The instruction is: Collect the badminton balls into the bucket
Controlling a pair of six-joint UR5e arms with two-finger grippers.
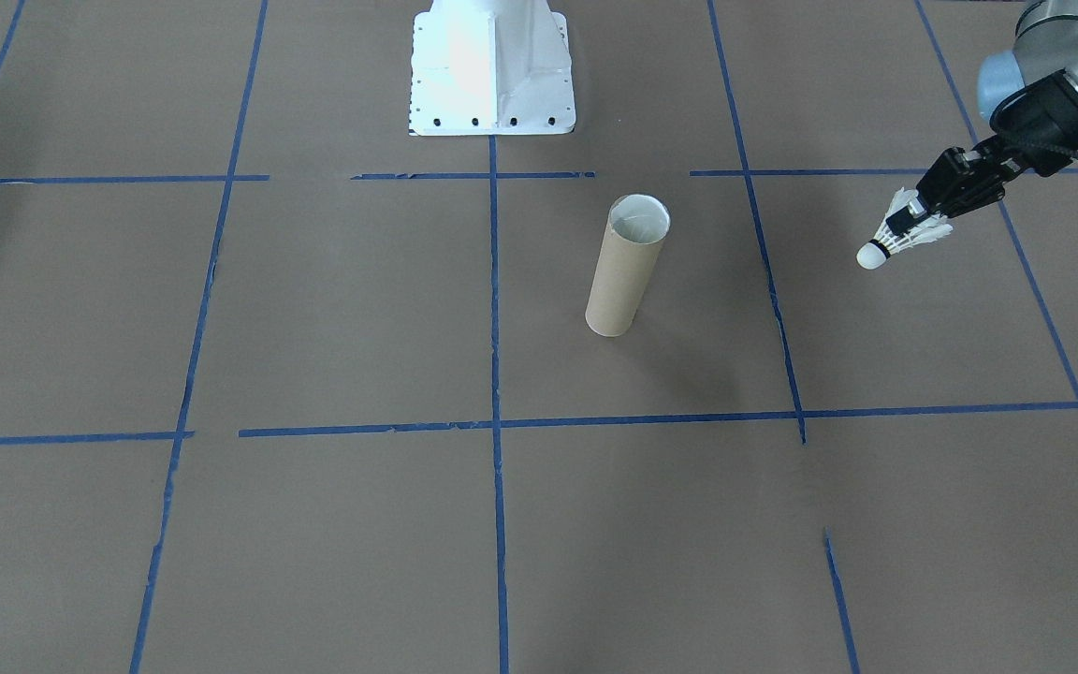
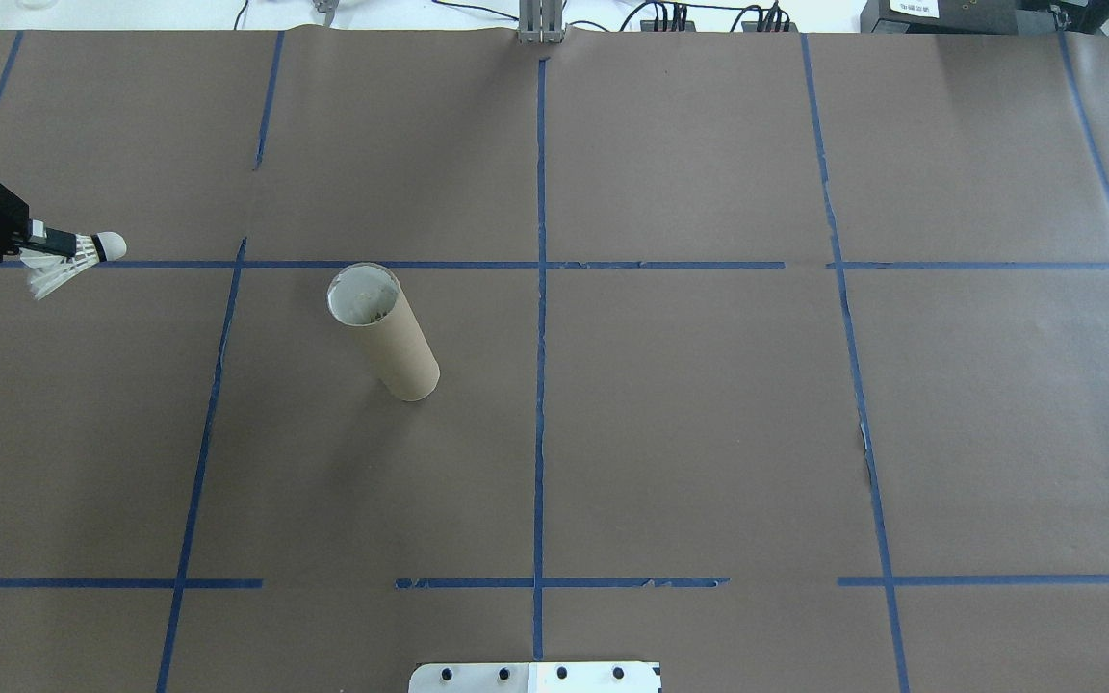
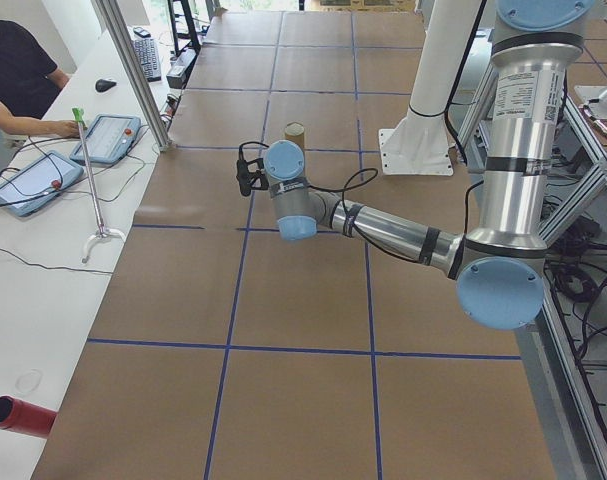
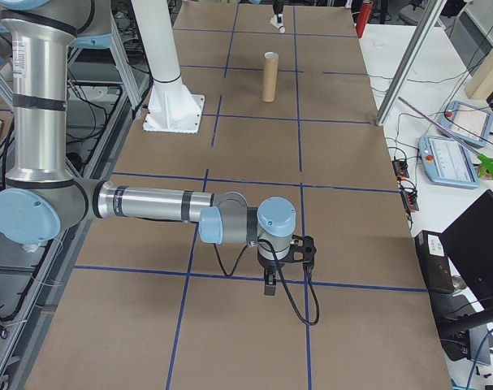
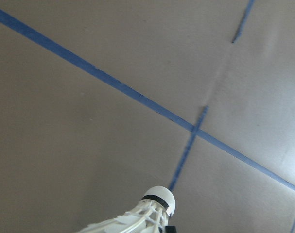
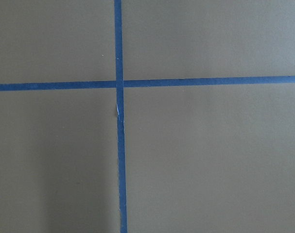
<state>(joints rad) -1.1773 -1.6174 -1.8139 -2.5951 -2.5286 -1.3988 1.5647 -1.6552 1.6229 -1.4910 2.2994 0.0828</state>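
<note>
My left pincer (image 1: 913, 223) grips the shuttlecock (image 1: 904, 236) by its skirt, cork tip pointing down and outward. The tube (image 1: 626, 267) stands well off to the side; I should centre over its mouth, cork down.

— Any writing you can make out?
— None that reads. A white label (image 2: 917, 8) sits on a black box (image 2: 949, 14) at the far edge of the surface, well away from the left end effector (image 2: 59, 252), but its print is too small.
</note>
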